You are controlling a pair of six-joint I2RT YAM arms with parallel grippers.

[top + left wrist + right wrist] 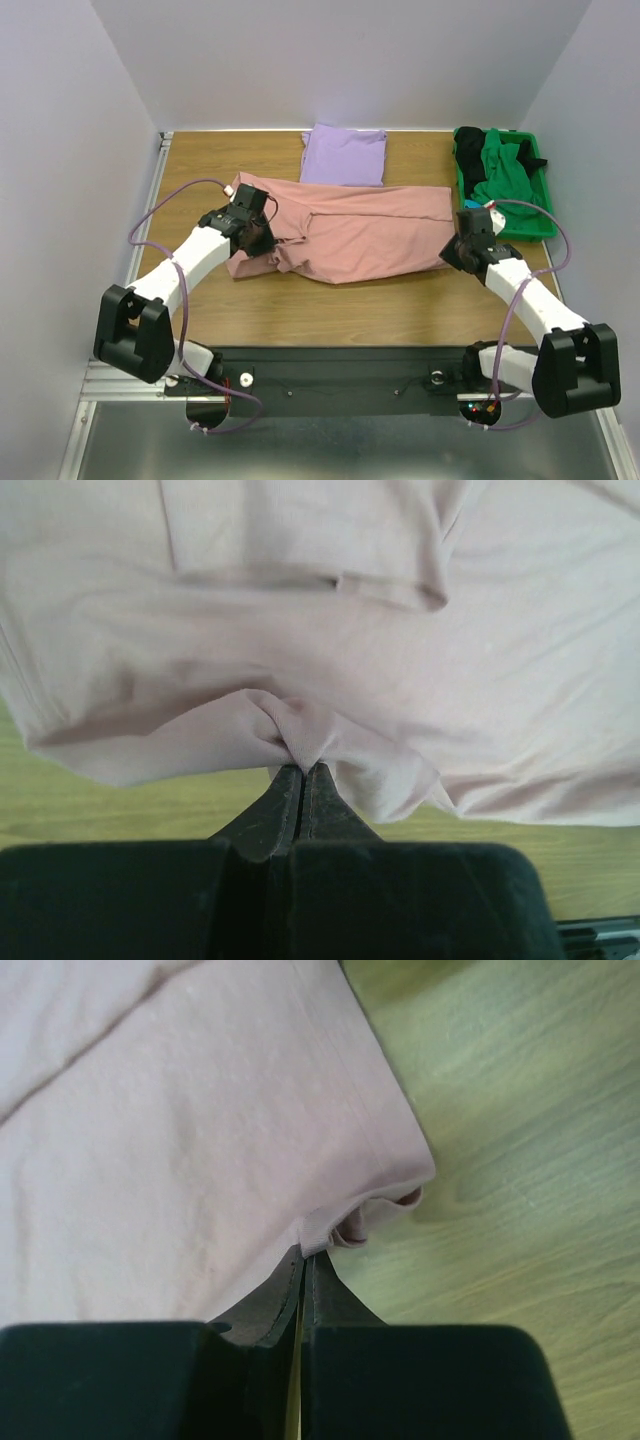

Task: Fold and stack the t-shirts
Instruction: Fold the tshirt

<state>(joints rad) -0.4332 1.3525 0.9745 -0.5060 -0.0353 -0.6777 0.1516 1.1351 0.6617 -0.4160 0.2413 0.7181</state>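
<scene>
On the wooden table (340,300) the dusty-pink t-shirt (370,235) lies stretched sideways, print hidden, the folded lavender t-shirt (344,155) seemingly touching its far edge, while left gripper (303,768) and right gripper (303,1255) each clamp one end.

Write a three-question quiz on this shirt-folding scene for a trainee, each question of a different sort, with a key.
1. True or false: the left gripper hangs open above the pink t-shirt.
2. Where does the folded lavender t-shirt lie? A) draped over an arm. B) at the far edge of the table, beyond the pink t-shirt. C) on the floor.
3. Fill in: green and black clothes lie in the ____ at the table's far right.

Key: 1 false, it is shut on a pinch of the pink cloth. 2 B. 3 green bin.
</scene>
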